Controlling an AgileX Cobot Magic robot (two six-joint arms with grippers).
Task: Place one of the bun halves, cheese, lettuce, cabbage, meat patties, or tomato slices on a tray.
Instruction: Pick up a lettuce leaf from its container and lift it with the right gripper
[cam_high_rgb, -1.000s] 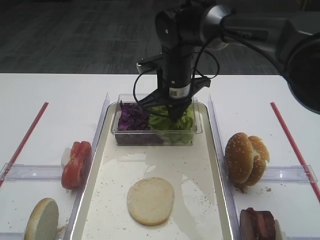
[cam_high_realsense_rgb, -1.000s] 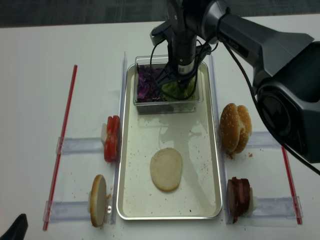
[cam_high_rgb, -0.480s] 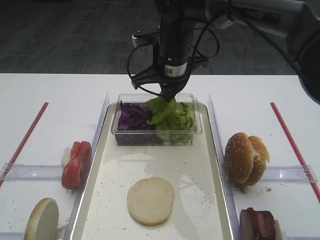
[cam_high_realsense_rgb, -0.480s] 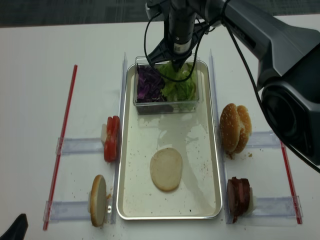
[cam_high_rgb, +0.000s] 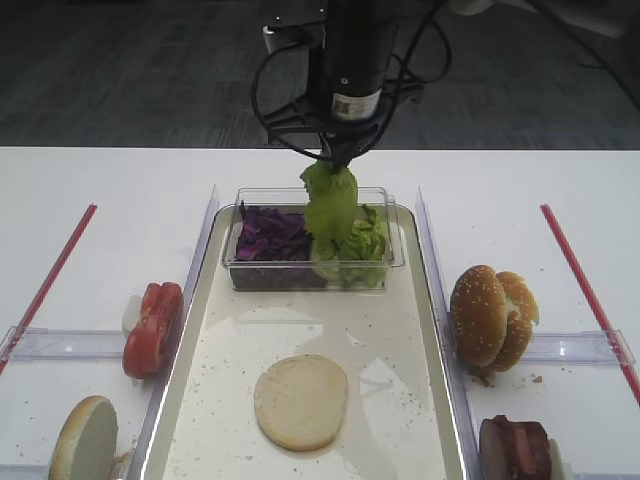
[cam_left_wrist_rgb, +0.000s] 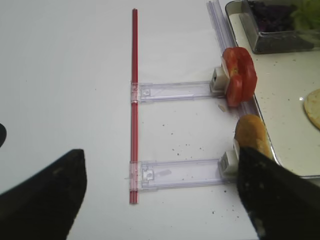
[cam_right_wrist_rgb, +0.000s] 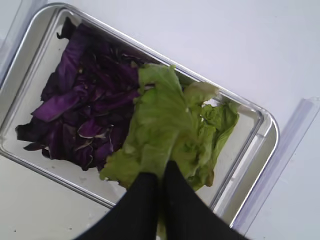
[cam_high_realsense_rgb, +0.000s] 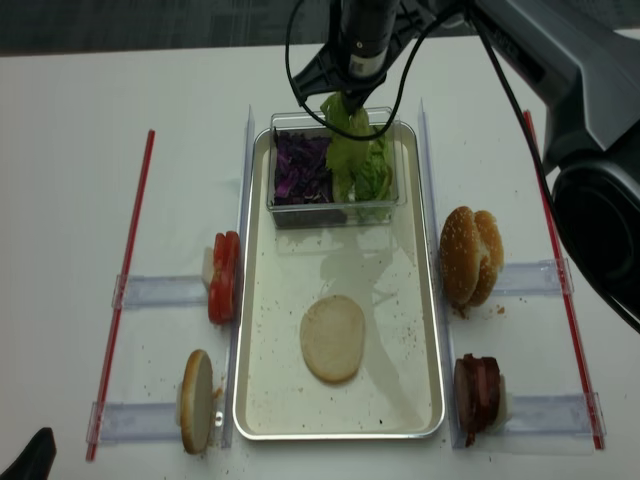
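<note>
My right gripper (cam_high_rgb: 336, 160) is shut on a lettuce (cam_high_rgb: 330, 205) leaf that hangs from it above the clear tub (cam_high_rgb: 232, 262). In the right wrist view the black fingers (cam_right_wrist_rgb: 145, 200) pinch the lettuce (cam_right_wrist_rgb: 160, 125) beside the purple cabbage (cam_right_wrist_rgb: 85, 115). The tub stands at the far end of the tray (cam_high_rgb: 400, 330), and a pale bun half (cam_high_rgb: 300, 400) lies on the tray's floor. My left gripper (cam_left_wrist_rgb: 155, 200) is open over bare table with nothing in it. No cheese is in view.
Tomato slices (cam_high_rgb: 153, 328) and a bun half (cam_high_rgb: 85, 438) stand in clear holders left of the tray. Sesame buns (cam_high_rgb: 490, 315) and meat patties (cam_high_rgb: 515, 448) stand on its right. Red strips (cam_high_rgb: 50, 275) lie along both outer sides.
The right gripper has risen out of the tub, pulling a lettuce leaf up with it. The left arm has not moved.
</note>
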